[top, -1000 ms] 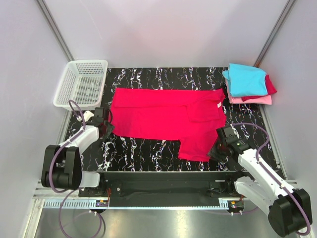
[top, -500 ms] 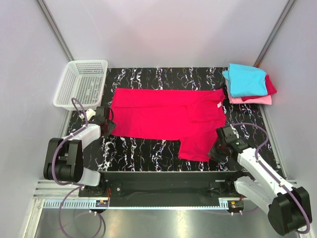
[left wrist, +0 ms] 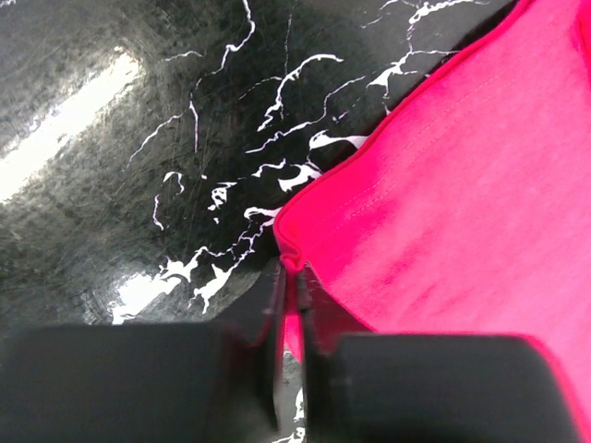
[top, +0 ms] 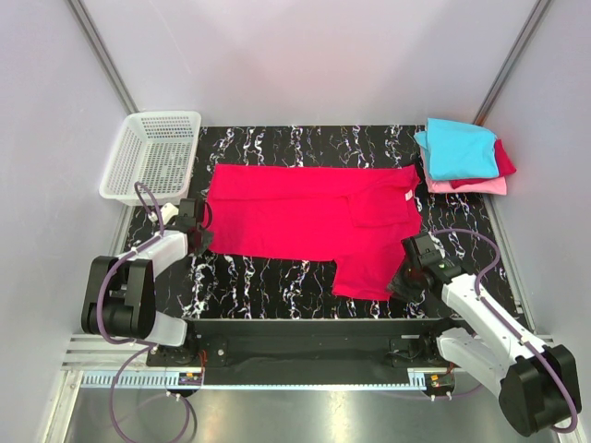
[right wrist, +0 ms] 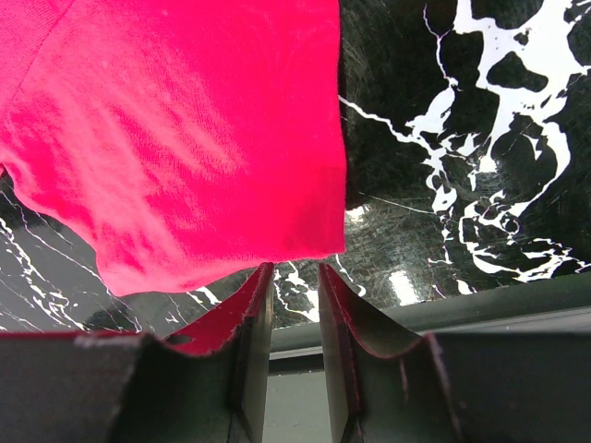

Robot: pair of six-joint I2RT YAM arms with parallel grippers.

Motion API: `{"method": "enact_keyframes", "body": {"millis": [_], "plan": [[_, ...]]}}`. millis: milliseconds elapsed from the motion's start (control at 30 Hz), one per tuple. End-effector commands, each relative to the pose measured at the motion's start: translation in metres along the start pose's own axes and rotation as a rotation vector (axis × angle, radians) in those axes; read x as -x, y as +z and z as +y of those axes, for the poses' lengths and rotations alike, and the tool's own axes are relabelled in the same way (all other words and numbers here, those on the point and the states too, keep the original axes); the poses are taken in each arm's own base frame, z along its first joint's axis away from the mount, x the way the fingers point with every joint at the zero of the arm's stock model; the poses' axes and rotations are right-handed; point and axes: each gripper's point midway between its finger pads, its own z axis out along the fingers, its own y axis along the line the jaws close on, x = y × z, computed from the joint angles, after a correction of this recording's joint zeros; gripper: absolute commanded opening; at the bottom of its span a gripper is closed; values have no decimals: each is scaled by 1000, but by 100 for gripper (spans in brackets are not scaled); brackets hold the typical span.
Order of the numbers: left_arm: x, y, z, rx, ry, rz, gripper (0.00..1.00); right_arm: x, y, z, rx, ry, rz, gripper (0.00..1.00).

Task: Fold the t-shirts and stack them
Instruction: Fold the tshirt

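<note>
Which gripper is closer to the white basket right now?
Left. The left gripper sits by the basket's near corner, at the shirt's corner; the right gripper is far across the table.

Spread t-shirt (top: 305, 217) between basket (top: 164, 116) (far left) and folded stack (top: 460, 155)

Black white-veined table (top: 268, 277) with spread crimson t-shirt (top: 295, 217), white mesh basket (top: 166, 114) far-left, folded shirt stack (top: 462, 157) far-right.
</note>
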Motion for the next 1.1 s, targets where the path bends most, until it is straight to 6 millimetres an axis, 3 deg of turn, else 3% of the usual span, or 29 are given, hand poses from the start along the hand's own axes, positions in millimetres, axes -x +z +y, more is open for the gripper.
{"method": "enact_keyframes", "body": {"millis": [0, 667, 1067], "plan": [[4, -1, 4, 8, 3, -22, 0, 7, -5, 7, 17, 0, -29, 33], [3, -8, 4, -19, 10, -18, 0, 19, 0, 0, -91, 34, -51, 32], [2, -2, -2, -20, 16, -4, 0, 4, -6, 12, -28, -4, 18, 27]]}}
